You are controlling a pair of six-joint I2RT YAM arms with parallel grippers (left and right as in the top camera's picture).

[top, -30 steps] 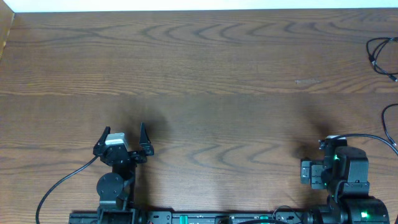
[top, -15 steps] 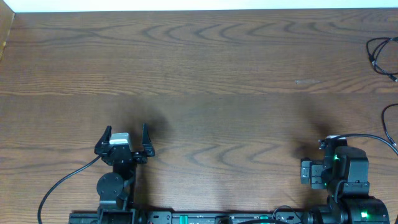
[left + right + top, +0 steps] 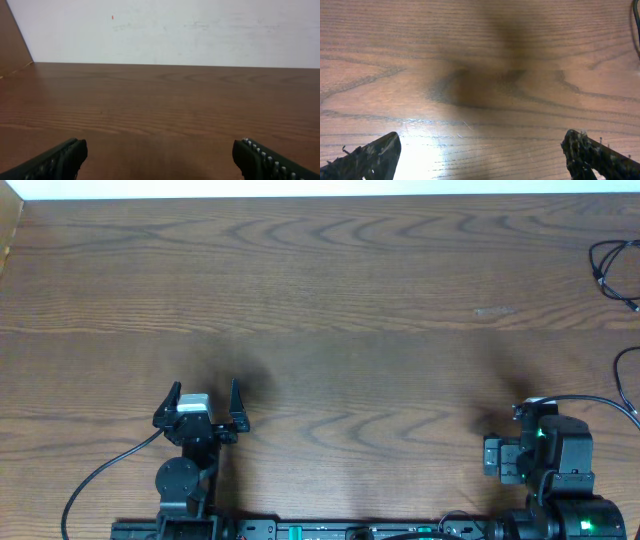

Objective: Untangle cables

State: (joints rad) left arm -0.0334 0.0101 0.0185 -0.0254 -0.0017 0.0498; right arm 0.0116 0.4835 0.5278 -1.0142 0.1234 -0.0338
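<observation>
Left claw (image 3: 201,393) wide, empty, right claw (image 3: 480,144) wide, empty, two black cable loops (image 3: 597,273) at table (image 3: 320,300) edge

Wooden table (image 3: 330,300) (dark grain), white wall (image 3: 200,30)

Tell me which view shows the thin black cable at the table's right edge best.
Overhead: the thin black cable loops in over the brown wooden table's right edge, partly cut off. The right wrist view shows only a dark sliver at its border, perhaps the same cable; the left wrist view shows none.
</observation>
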